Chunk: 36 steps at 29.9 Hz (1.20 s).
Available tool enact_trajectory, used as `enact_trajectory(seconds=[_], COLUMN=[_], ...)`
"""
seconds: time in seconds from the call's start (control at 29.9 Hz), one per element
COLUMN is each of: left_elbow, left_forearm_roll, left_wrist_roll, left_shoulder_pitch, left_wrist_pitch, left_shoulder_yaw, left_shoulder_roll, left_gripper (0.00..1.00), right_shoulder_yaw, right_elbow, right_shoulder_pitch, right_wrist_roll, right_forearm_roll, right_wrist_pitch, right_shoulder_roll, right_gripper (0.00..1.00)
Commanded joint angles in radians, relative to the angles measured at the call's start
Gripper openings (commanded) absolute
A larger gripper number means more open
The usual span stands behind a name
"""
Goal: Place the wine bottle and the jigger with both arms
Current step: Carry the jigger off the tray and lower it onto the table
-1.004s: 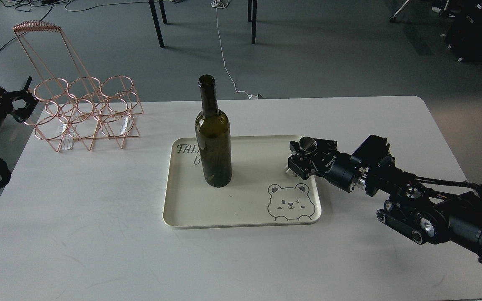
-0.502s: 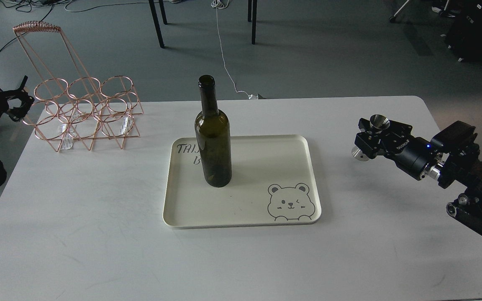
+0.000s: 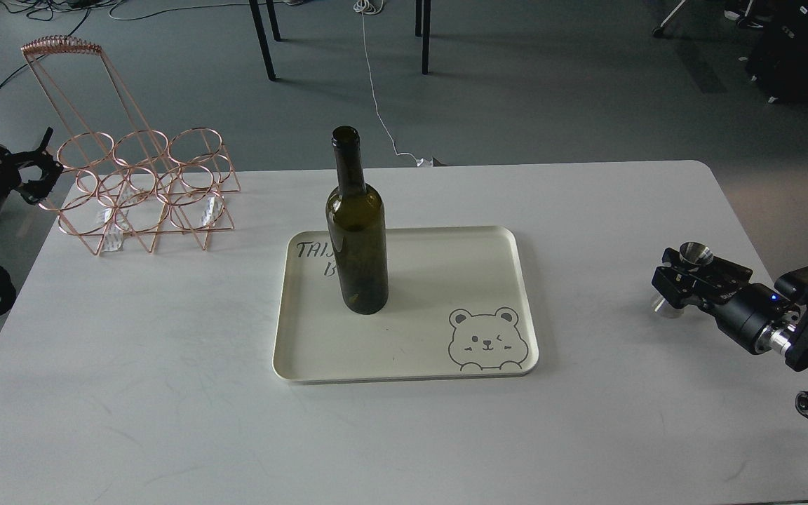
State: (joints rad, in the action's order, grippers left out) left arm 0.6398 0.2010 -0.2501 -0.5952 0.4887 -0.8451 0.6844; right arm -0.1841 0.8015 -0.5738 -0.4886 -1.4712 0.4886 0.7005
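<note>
Light dim, even, diffuse. Soft faint shadows on the worktop [image 3: 165,393]; mild sheen on the wine bottle [image 3: 357,245]. Focus sharp throughout, slight grain.

The wine bottle [image 3: 356,231] is dark green glass with a long thin neck and no cap on top. It stands straight up on the left part of a cream tray [image 3: 509,242]. The jigger [image 3: 684,273] is a small shiny metal cup, wide at the top and at the bottom. It stands upright far off to the right, held in the right claw [image 3: 681,280], low over the white counter [image 3: 165,365].
</note>
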Motion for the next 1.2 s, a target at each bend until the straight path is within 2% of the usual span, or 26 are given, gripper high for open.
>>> enact_trajectory(seconds=[0.0, 0.23, 0.37, 0.6, 1.07, 1.17], left_elbow=[0.000, 0.000, 0.000, 0.000, 0.000, 0.000], left_forearm_roll=[0.000, -0.002, -0.002, -0.002, -0.002, -0.002], left_wrist_roll=[0.000, 0.000, 0.000, -0.002, -0.002, -0.002], left_shoulder_pitch=[0.000, 0.000, 0.000, 0.000, 0.000, 0.000], left_wrist_pitch=[0.000, 0.000, 0.000, 0.000, 0.000, 0.000], left_shoulder_yaw=[0.001, 0.001, 0.001, -0.002, -0.006, -0.006], left_shoulder_roll=[0.001, 0.003, 0.003, 0.004, 0.006, 0.006], left_gripper=[0.98, 0.98, 0.98, 0.98, 0.98, 0.98], right_shoulder_yaw=[0.000, -0.011, -0.011, -0.009, 0.000, 0.000], right_elbow=[-0.008, -0.008, -0.008, -0.004, -0.001, 0.005], right_shoulder_pitch=[0.008, 0.003, 0.002, 0.002, 0.005, 0.008], right_wrist_roll=[0.000, 0.000, 0.000, 0.000, 0.000, 0.000], right_forearm_roll=[0.000, 0.000, 0.000, 0.002, 0.000, 0.000], right_wrist_pitch=[0.000, 0.000, 0.000, 0.000, 0.000, 0.000], right_shoulder_roll=[-0.013, -0.036, -0.050, -0.052, -0.050, -0.049], right_gripper=[0.07, 0.09, 0.14, 0.34, 0.38, 0.47])
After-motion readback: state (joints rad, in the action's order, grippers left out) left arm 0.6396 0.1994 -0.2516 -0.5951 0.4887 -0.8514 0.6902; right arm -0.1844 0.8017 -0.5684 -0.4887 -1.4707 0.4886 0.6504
